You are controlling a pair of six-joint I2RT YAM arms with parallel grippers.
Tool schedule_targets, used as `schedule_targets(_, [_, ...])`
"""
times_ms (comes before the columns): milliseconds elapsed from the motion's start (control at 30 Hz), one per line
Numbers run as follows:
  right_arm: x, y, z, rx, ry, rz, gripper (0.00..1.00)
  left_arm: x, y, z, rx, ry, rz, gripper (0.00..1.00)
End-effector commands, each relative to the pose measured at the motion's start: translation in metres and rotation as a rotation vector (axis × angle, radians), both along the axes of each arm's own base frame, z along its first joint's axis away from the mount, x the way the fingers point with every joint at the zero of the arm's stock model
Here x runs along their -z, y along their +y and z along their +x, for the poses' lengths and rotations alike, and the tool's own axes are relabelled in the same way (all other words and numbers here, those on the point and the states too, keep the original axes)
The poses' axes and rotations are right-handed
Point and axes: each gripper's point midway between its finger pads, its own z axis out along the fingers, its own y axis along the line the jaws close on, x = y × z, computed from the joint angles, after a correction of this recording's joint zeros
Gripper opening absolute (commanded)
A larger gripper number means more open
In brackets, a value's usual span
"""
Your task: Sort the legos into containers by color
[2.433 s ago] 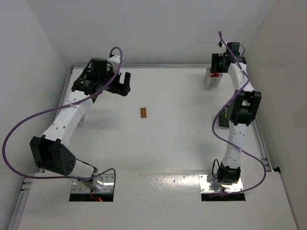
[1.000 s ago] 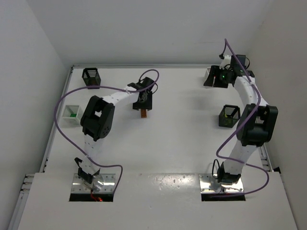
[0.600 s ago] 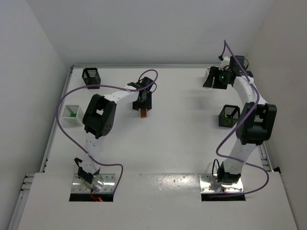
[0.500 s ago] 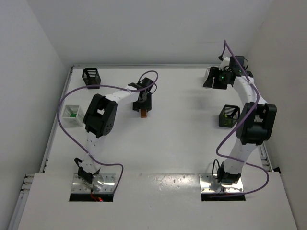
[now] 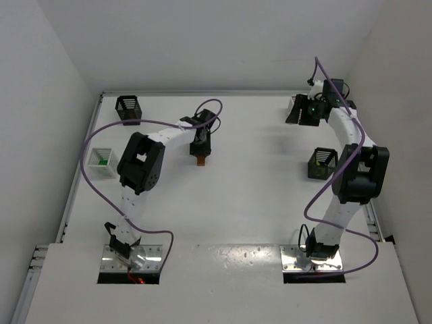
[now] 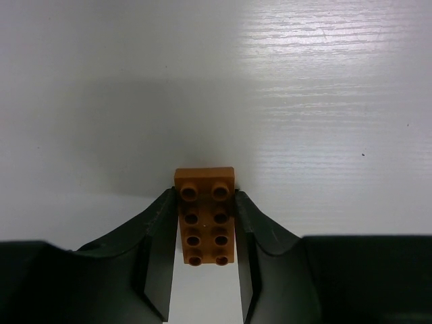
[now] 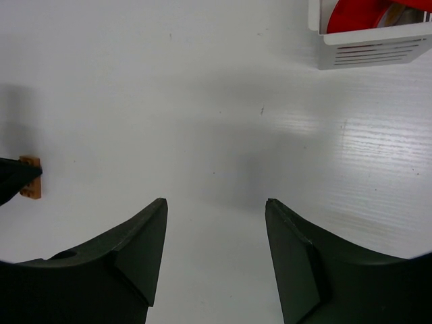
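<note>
L gripper has just shut from wide open onto the orange lego, which lies flat mid-table. Grasp looks made; lift is next. R gripper is half-open, empty, by the white basket w/ red pieces.

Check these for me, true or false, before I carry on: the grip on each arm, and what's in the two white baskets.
1. The left gripper is shut on the orange brick. True.
2. The right gripper holds a red piece. False: its jaws stand open with nothing between them.
3. The far-right white basket holds red pieces. True.
4. The left white basket is empty. False: green shows inside it.
</note>
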Motion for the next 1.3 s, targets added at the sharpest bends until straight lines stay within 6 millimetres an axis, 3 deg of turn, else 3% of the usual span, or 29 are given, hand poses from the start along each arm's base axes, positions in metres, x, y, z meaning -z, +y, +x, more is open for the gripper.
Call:
schedule_targets(0, [0.0, 0.001, -0.004, 0.0, 0.002, 0.016, 0.6, -0.028, 0.001, 0.004, -0.006, -0.056, -0.035, 0.11])
schedule_targets(67, [0.005, 0.008, -0.014, -0.023, 0.019, 0.047, 0.59, -0.049, 0.004, 0.014, -0.01, -0.113, -0.045, 0.11])
schedule_targets(200, [0.007, 0.023, -0.034, -0.082, 0.031, 0.084, 0.58, -0.115, 0.031, 0.044, -0.057, -0.305, -0.077, 0.11])
schedule_targets(233, [0.016, 0.024, -0.039, -0.081, 0.049, 0.087, 0.58, -0.138, 0.049, 0.05, -0.071, -0.372, -0.074, 0.1])
schedule_targets(300, [0.012, 0.03, -0.045, -0.102, 0.039, 0.088, 0.57, -0.177, 0.065, 0.069, -0.095, -0.513, -0.081, 0.1])
schedule_targets(333, [0.013, 0.032, -0.046, -0.11, 0.037, 0.097, 0.57, -0.197, 0.085, 0.076, -0.114, -0.572, -0.061, 0.08])
schedule_targets(400, [0.013, 0.034, -0.05, -0.116, 0.039, 0.106, 0.57, -0.22, 0.106, 0.091, -0.148, -0.654, -0.055, 0.08])
schedule_targets(433, [0.012, 0.035, -0.05, -0.123, 0.038, 0.115, 0.57, -0.236, 0.128, 0.102, -0.195, -0.696, -0.054, 0.08])
schedule_targets(500, [0.013, 0.038, -0.051, -0.124, 0.04, 0.13, 0.57, -0.246, 0.153, 0.117, -0.233, -0.74, -0.028, 0.08])
schedule_targets(533, [0.012, 0.039, -0.052, -0.13, 0.039, 0.138, 0.55, -0.26, 0.175, 0.127, -0.277, -0.778, -0.023, 0.08])
schedule_targets(600, [0.014, 0.041, -0.053, -0.138, 0.038, 0.148, 0.55, -0.27, 0.198, 0.141, -0.315, -0.822, -0.002, 0.08])
schedule_targets(633, [0.014, 0.041, -0.053, -0.138, 0.038, 0.148, 0.55, -0.265, 0.208, 0.15, -0.326, -0.822, 0.014, 0.08])
schedule_targets(700, [0.016, 0.043, -0.055, -0.144, 0.045, 0.158, 0.55, -0.28, 0.235, 0.163, -0.377, -0.876, 0.037, 0.07])
schedule_targets(733, [0.016, 0.043, -0.055, -0.144, 0.045, 0.158, 0.55, -0.268, 0.245, 0.174, -0.396, -0.867, 0.051, 0.07])
schedule_targets(767, [0.016, 0.043, -0.055, -0.144, 0.045, 0.158, 0.55, -0.282, 0.262, 0.181, -0.426, -0.909, 0.055, 0.07])
schedule_targets(900, [0.019, 0.044, -0.058, -0.143, 0.054, 0.16, 0.55, -0.276, 0.294, 0.209, -0.491, -0.944, 0.041, 0.07])
schedule_targets(1000, [0.02, 0.044, -0.06, -0.143, 0.063, 0.162, 0.55, -0.274, 0.304, 0.22, -0.503, -0.955, 0.059, 0.07])
schedule_targets(1033, [0.02, 0.044, -0.06, -0.143, 0.063, 0.162, 0.55, -0.263, 0.304, 0.224, -0.503, -0.943, 0.062, 0.06])
schedule_targets(1100, [0.02, 0.044, -0.06, -0.143, 0.063, 0.162, 0.55, -0.263, 0.307, 0.223, -0.5, -0.94, 0.084, 0.06])
schedule_targets(1267, [0.023, 0.044, -0.06, -0.142, 0.073, 0.164, 0.54, -0.241, 0.32, 0.219, -0.523, -0.899, 0.107, 0.06])
